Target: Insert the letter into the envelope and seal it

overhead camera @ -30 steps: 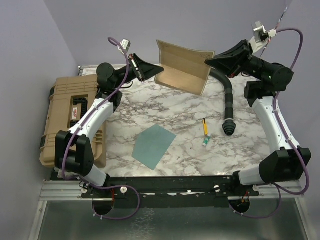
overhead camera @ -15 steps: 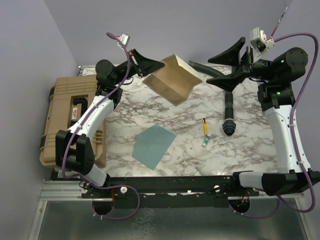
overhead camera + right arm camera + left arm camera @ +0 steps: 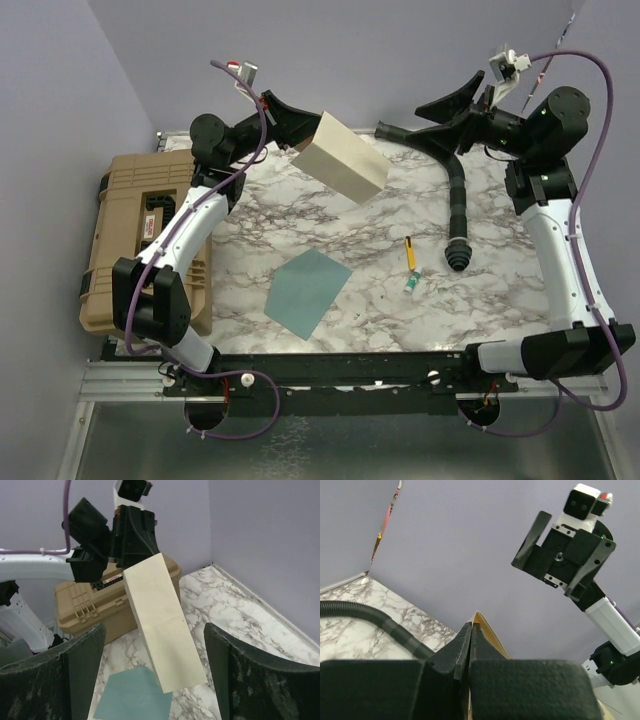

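Observation:
The tan letter [image 3: 345,169] hangs in the air over the back of the table, and my left gripper [image 3: 303,137] is shut on its upper left edge. In the left wrist view its edge [image 3: 487,627] pokes out past the closed jaws. The right wrist view shows the letter [image 3: 161,626] as a long creased sheet slanting down. My right gripper [image 3: 458,104] is raised at the back right, open and apart from the sheet, with nothing between its fingers [image 3: 235,680]. The teal envelope [image 3: 308,291] lies flat on the marble near the front.
A tan hard case [image 3: 140,235] sits on the table's left side. A black ribbed hose [image 3: 456,200] runs down the right of the table. A yellow pen [image 3: 409,252] and a small green item [image 3: 411,284] lie right of the envelope.
My right gripper let go of the letter and opened wide. The letter, stretched between both grippers a second ago, now hangs from the left gripper alone, swung leftward.

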Motion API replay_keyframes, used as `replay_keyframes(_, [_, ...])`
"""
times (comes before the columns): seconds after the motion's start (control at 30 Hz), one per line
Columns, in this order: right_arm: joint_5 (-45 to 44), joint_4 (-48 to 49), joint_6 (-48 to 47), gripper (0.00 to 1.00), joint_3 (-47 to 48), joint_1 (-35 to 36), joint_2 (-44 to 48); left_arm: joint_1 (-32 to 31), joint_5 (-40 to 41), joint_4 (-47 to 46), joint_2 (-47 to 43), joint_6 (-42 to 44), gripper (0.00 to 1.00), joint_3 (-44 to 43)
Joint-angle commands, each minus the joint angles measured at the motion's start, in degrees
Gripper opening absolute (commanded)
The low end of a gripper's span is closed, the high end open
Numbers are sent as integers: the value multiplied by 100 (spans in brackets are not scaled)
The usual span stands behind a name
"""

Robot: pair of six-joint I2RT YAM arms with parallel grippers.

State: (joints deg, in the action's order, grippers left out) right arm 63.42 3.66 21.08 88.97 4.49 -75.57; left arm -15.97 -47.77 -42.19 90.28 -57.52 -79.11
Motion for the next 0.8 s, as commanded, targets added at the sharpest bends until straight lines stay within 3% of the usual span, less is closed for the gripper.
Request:
replay_keyframes(0.0, [-459,168,768,84,78,12,-471,-14,-172,-79,-123,401,0,157])
replay_keyframes(0.13, [656,433,704,84,-61,282,-845,-141,-399,-74,-269,426,0,269])
replay_keyframes(0.23, [1145,-196,123,85,159,655,-1134,-225,-774,-78,-266,346,0,301])
replay_keyframes(0.43, [1478,-542,-201,84,120,812,-1398,-251,-1095,-74,-393,342,0,459])
replay_keyframes(0.6, [2041,-280,26,74,-157,829,-1364,-250,-1148,-74,-446,334,0,528])
replay_keyframes(0.77, [1867,-440,-156,78,-391,928,-1276,-256,-1123,-73,-484,353,0,512])
